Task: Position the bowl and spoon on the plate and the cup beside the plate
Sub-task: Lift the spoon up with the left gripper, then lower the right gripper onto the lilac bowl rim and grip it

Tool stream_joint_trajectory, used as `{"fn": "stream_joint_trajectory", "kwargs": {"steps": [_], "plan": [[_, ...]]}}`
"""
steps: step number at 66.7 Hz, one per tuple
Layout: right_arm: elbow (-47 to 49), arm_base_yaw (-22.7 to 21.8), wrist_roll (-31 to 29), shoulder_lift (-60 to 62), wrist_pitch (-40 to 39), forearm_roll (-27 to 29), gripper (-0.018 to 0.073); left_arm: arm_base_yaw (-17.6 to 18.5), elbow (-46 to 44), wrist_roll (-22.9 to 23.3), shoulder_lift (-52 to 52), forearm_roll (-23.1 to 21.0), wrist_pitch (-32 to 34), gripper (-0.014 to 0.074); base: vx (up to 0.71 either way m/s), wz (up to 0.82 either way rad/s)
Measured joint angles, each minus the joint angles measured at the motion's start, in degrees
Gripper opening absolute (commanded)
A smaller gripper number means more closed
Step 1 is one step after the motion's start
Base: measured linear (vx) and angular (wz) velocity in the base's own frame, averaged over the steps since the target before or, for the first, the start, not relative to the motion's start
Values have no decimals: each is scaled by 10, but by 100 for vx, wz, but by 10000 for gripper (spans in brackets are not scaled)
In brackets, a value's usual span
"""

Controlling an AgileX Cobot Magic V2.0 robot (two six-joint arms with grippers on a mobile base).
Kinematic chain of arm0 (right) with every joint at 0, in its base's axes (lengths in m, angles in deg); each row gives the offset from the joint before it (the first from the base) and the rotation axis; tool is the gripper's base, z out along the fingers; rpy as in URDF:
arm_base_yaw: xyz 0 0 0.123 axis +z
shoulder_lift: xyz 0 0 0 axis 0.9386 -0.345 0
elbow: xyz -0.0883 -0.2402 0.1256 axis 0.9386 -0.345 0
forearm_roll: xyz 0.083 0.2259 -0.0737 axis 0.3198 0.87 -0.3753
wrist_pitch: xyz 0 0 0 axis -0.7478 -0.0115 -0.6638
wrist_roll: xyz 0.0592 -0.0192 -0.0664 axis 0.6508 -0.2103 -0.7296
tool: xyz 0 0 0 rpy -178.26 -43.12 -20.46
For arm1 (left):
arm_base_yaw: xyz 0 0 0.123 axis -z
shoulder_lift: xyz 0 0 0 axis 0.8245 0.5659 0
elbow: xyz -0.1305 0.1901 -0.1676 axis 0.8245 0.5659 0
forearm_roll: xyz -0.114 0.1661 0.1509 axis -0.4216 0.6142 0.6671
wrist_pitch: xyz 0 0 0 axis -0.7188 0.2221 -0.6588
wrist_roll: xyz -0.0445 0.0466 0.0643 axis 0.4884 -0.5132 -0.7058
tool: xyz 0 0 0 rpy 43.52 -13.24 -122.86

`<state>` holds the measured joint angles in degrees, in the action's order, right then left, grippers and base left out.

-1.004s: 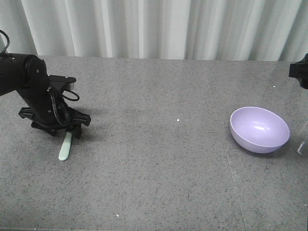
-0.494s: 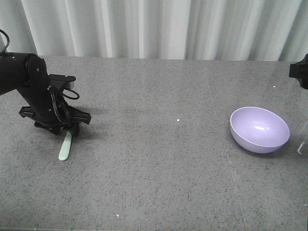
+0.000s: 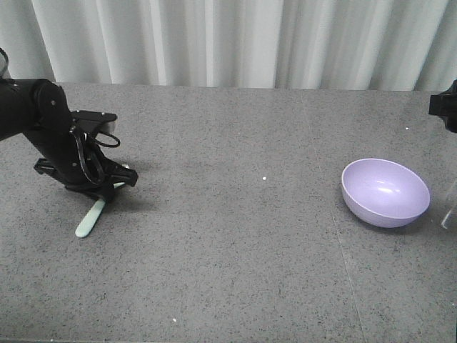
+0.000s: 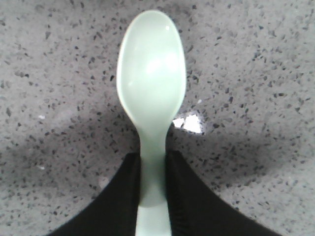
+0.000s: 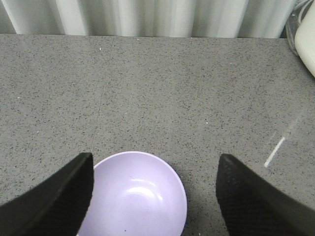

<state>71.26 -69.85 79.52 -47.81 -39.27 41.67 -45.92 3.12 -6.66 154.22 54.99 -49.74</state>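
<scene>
My left gripper (image 3: 106, 190) is shut on the handle of the pale mint-green spoon (image 3: 88, 220) at the table's left. The spoon slants down to the lower left with its head close to the table. In the left wrist view the black fingers (image 4: 124, 196) pinch the handle on both sides, and the oval head of the spoon (image 4: 151, 78) points away from the gripper (image 4: 152, 164). The lavender bowl (image 3: 385, 191) sits upright at the right. My right gripper (image 5: 155, 157) hangs open above the bowl (image 5: 133, 196), touching nothing. The plate and cup are out of view.
Grey speckled tabletop (image 3: 235, 236) backed by a white curtain (image 3: 228, 43). A white object with a cable (image 5: 307, 39) lies at the far right edge. The right arm's black body (image 3: 444, 106) shows at the frame's right edge.
The left gripper's fingers have closed onto the spoon handle. The spoon has swung from nearly straight to slanting lower left as the gripper shifted slightly right. Bowl and right arm are unmoved.
</scene>
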Motion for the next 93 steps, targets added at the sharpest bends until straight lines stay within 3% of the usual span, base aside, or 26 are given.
{"fn": "stream_joint_trajectory", "kwargs": {"steps": [14, 27, 45, 61, 79, 93], "plan": [[0, 0, 0, 0, 2, -2, 517, 0, 2, 0, -104, -1, 66, -8, 0, 0], [16, 0, 23, -7, 0, -36, 505, 0, 2, 0, -219, -2, 127, -7, 0, 0], [121, 0, 54, -108, 104, -52, 499, 0, 2, 0, -337, -3, 187, -7, 0, 0], [187, 0, 52, -227, 187, -47, 499, 0, 2, 0, -363, -3, 190, -6, 0, 0], [190, -4, 48, -318, 213, -45, 499, 0, 2, 0, -363, -3, 185, -6, 0, 0], [190, -43, 21, -341, 222, -21, 489, 0, 2, 0, -363, -3, 184, -6, 0, 0]]}}
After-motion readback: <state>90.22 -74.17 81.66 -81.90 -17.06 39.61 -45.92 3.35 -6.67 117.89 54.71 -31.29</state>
